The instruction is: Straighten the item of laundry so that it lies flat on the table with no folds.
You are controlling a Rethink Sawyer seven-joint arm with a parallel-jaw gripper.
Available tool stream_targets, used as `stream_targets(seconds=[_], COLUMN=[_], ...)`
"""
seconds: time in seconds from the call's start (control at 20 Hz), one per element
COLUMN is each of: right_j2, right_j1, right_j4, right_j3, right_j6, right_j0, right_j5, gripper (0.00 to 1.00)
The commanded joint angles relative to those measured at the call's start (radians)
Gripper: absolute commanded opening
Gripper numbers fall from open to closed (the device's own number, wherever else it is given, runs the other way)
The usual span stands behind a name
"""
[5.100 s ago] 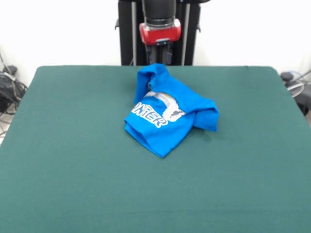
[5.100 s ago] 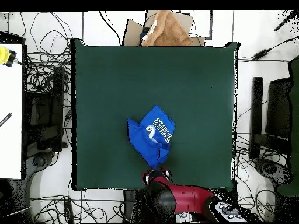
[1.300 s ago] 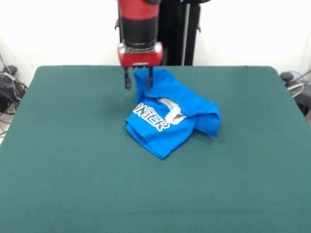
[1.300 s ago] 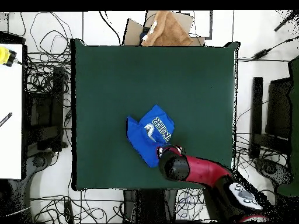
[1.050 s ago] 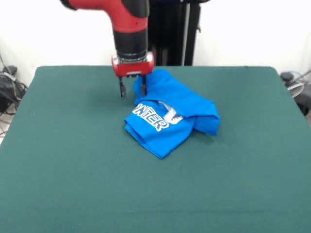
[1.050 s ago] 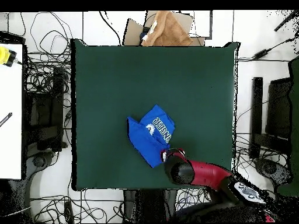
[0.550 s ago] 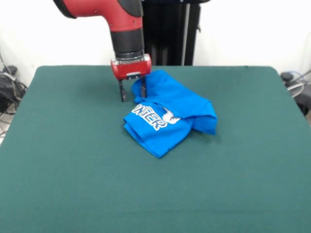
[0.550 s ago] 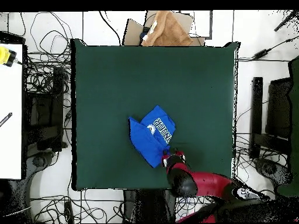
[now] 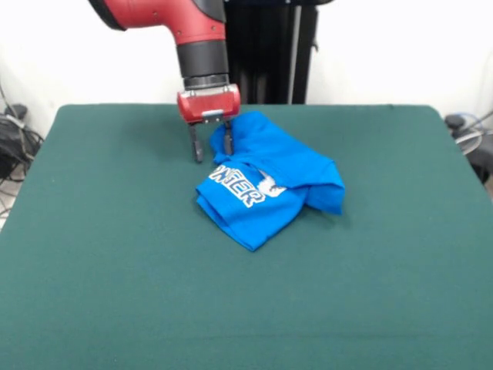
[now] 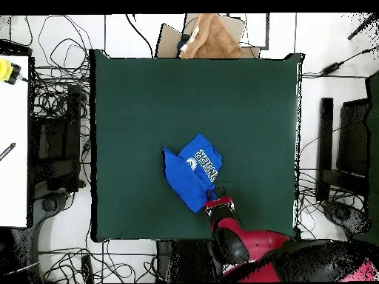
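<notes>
The item of laundry (image 9: 266, 179) is a bright blue T-shirt, crumpled and folded over itself a little behind the middle of the green table (image 9: 92, 231). White lettering shows on its front-left part. My gripper (image 9: 212, 148) hangs open at the shirt's far-left corner, fingertips close to the table. One finger (image 9: 228, 142) is against the raised blue fold, the other (image 9: 197, 146) over bare felt. From overhead the gripper (image 10: 219, 201) sits at the lower right tip of the shirt (image 10: 191, 174), in plain view at the end of the red arm.
The black pedestal (image 9: 262, 54) stands behind the table's far edge. Beyond the table (image 10: 148, 96) in the overhead view lie a brown cardboard piece (image 10: 211, 37), tangled cables (image 10: 63, 148) and a white side surface (image 10: 13, 148).
The arm came forward from the pedestal, swung to the shirt's far-left corner and lowered. The shirt's raised fold shifted slightly. Over the last half second almost nothing moved.
</notes>
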Motion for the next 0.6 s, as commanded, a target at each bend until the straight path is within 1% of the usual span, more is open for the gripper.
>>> stream_targets(seconds=[0.05, 0.5, 0.55, 0.6], right_j2=[0.010, -0.009, -0.009, -0.009], right_j1=[0.189, 0.171, 0.173, 0.174], right_j4=[0.022, 0.086, 0.091, 0.097], right_j3=[-0.124, -0.113, -0.112, -0.109], right_j6=[0.127, 0.141, 0.145, 0.150], right_j0=[0.081, 0.153, 0.158, 0.161], right_j5=[0.234, 0.264, 0.263, 0.262], gripper=[1.00, 1.00, 0.00, 0.00])
